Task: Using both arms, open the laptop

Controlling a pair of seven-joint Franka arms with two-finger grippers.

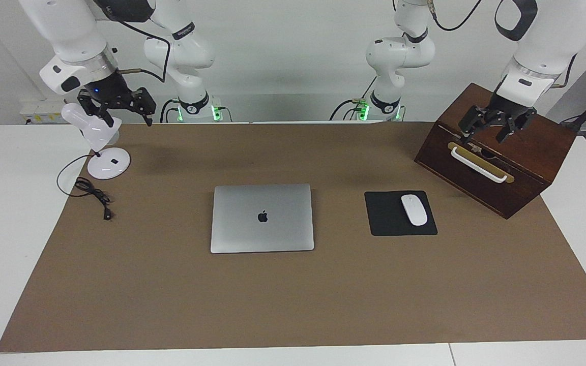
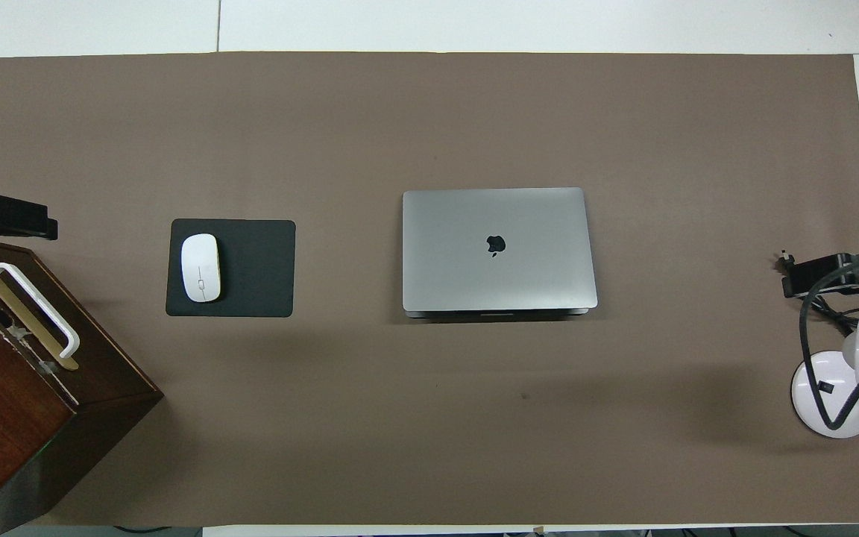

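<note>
The laptop [image 1: 262,218] is slim and silver-grey with a dark apple logo. It lies closed and flat at the middle of the brown mat, and also shows in the overhead view [image 2: 496,250]. My left gripper [image 1: 484,136] is open and empty, raised over the wooden box at the left arm's end of the table. Only its tip shows in the overhead view [image 2: 4,216]. My right gripper [image 1: 125,118] is open and empty, raised over the white lamp at the right arm's end, and shows in the overhead view [image 2: 825,274]. Both grippers are well apart from the laptop.
A black mouse pad [image 1: 389,221] with a white mouse [image 1: 414,209] lies beside the laptop toward the left arm's end. A dark wooden box [image 1: 522,152] with a white handle [image 1: 478,165] stands there. A white desk lamp [image 1: 105,152] and its black cable [image 1: 92,193] are at the right arm's end.
</note>
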